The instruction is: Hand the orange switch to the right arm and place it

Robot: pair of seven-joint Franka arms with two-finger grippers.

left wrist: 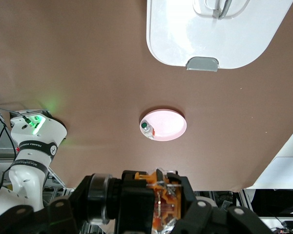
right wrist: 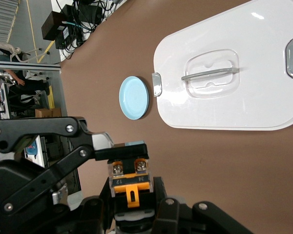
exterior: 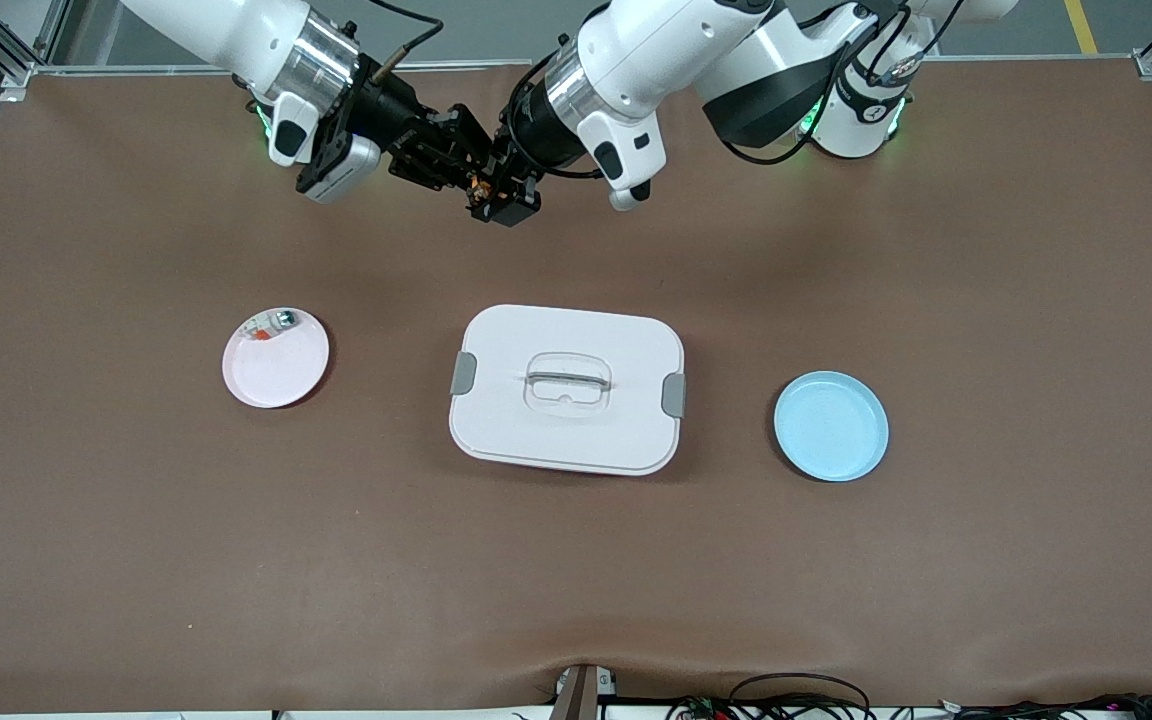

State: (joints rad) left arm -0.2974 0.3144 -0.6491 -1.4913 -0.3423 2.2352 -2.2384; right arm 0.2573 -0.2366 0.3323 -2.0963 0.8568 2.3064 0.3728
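The brown bench [exterior: 836,560] lies bare along the edge nearest the front camera, with wide open surface at both ends; everything on it sits in one row across the middle. A white lidded box [exterior: 566,388] stands at the centre, a pink plate [exterior: 276,358] toward the right arm's end with a small white part [exterior: 271,325] on its rim, and a blue plate [exterior: 831,426] toward the left arm's end. Both arms meet in the air above the bare strip between the box and the robot bases. The orange switch [right wrist: 130,178] is up there, the left hand [exterior: 501,195] opening to release it, and the right hand [exterior: 456,150] is closed on it, its fingers [right wrist: 129,150] pressing one end.
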